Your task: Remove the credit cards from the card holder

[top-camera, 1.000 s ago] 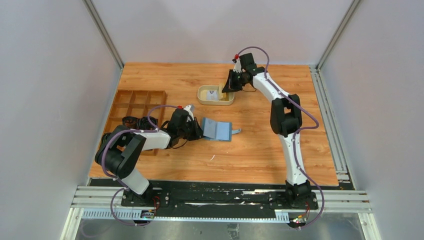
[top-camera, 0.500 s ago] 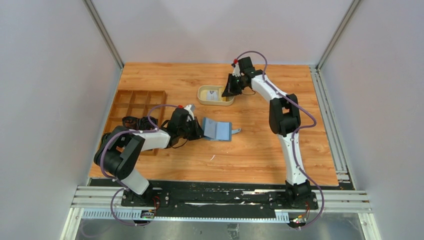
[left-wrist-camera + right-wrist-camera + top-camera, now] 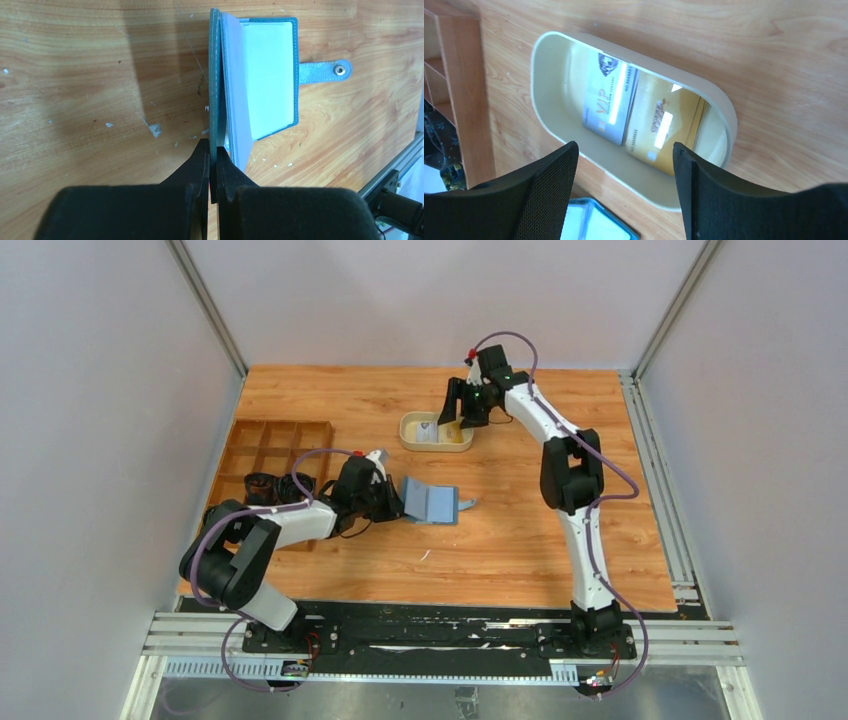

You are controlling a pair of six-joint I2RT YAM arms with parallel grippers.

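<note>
- Right wrist only: at least three thin credit cards (image 3: 606, 97), silver and gold, inside oval beige tray (image 3: 719, 107); right gripper (image 3: 625, 147) gapes above it, empty.
- Left wrist: left gripper (image 3: 212, 150) clamps one teal-blue card holder (image 3: 260, 75).

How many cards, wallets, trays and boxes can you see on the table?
credit cards: at least 3
card holder: 1
oval tray: 1
wooden compartment box: 1
Total: at least 6
</note>
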